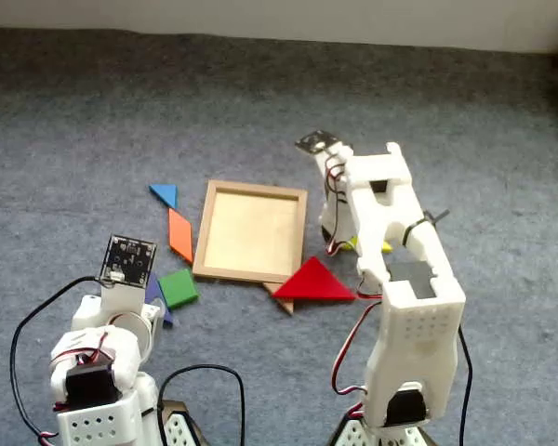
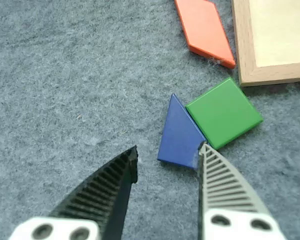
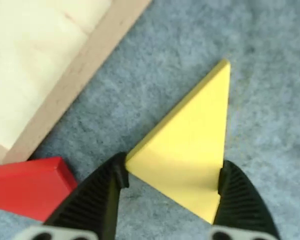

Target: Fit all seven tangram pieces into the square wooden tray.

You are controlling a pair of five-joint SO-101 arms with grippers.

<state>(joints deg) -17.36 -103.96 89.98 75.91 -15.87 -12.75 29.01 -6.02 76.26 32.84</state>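
Note:
The square wooden tray (image 1: 251,232) lies bare in the middle of the grey carpet. In the left wrist view my left gripper (image 2: 168,148) stands open, its fingertips at the near corner of a dark blue triangle (image 2: 180,135). That triangle touches a green square (image 2: 224,113). An orange parallelogram (image 2: 205,30) lies beyond, beside the tray's corner (image 2: 250,70). My right gripper (image 3: 172,167) is closing on a yellow triangle (image 3: 190,145) just off the tray's right side. A red triangle (image 1: 313,282) rests at the tray's front right corner.
A small light blue triangle (image 1: 165,194) lies off the tray's far left corner. A brown piece (image 1: 281,299) pokes out from under the red triangle. The right arm (image 1: 391,242) stretches along the tray's right side. Open carpet lies beyond the tray.

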